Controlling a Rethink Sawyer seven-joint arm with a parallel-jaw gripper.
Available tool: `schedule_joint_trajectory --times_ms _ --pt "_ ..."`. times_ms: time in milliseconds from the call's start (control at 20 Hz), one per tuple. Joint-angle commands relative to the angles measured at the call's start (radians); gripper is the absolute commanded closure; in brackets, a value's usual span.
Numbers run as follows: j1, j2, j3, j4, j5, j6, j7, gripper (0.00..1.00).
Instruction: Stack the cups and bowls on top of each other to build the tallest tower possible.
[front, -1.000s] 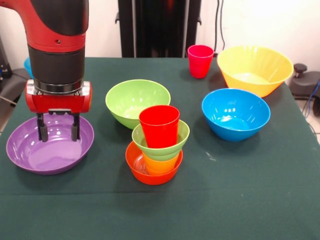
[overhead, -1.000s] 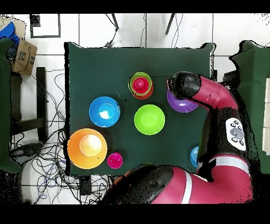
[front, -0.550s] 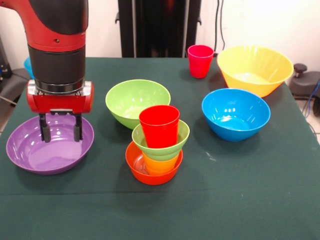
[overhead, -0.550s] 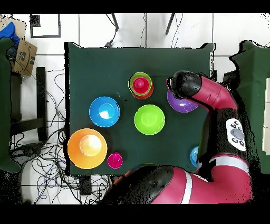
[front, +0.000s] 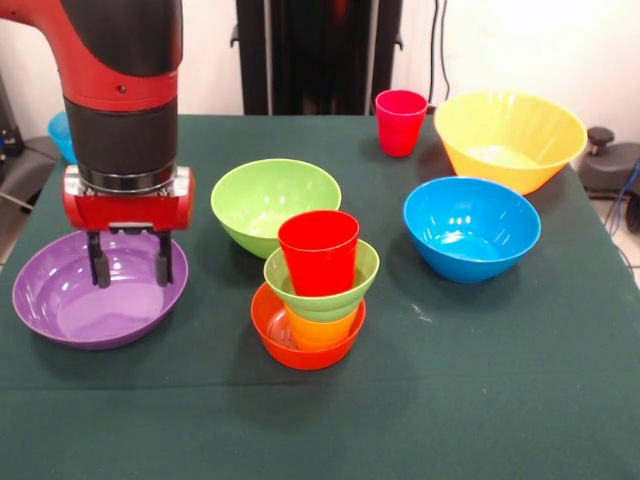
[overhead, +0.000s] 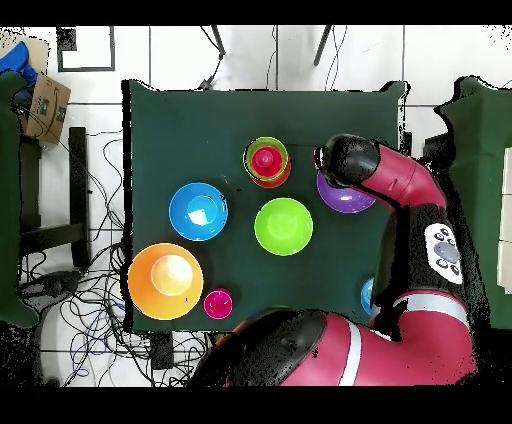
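Front view: nearest the worktop's (front: 480, 400) front edge stands the tower (front: 318, 290), roughly midway between the left and right edges. Its base is a small orange bowl (front: 300, 345); a yellow-orange cup (front: 320, 328) sits in that, a small green bowl (front: 330, 290) rests on the cup, and a red cup (front: 319, 250) stands upright in the green bowl at the top.

Left of the tower, close to the worktop's left edge, lies the wide purple bowl (front: 70, 300). The gripper (front: 130, 262) hangs over the right part of this bowl with its two dark fingers apart and nothing between them; whether the tips touch the bowl's inner wall is hard to judge from this angle.

Just behind the tower sits the larger green bowl (front: 275, 200), near it but apart. To the right, at about the same depth, is a blue bowl (front: 470, 228), well apart from the tower.

Farther back, by the far right corner, is the large yellow bowl (front: 510, 135), and just left of it the pink-magenta cup (front: 400, 122) stands upright near the far edge. A second blue bowl (front: 62, 135) shows only as a sliver at the left edge, behind the arm (front: 125, 90).

In the overhead view the arm (overhead: 395, 180) covers most of the purple bowl (overhead: 345, 198), and the tower (overhead: 267, 161) shows as nested rings.
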Motion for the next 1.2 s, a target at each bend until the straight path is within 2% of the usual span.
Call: schedule_joint_trajectory --times_ms 50,350,850,1200 --pt "-0.014 0.103 0.107 0.121 0.0 -0.048 0.143 0.0" --pt "-0.023 0.109 0.127 0.149 0.014 -0.059 0.151 0.0" --pt "-0.016 0.121 0.133 0.14 0.034 -0.046 0.16 0.0" --pt "0.011 0.145 0.073 0.105 -0.017 -0.11 0.169 0.0"
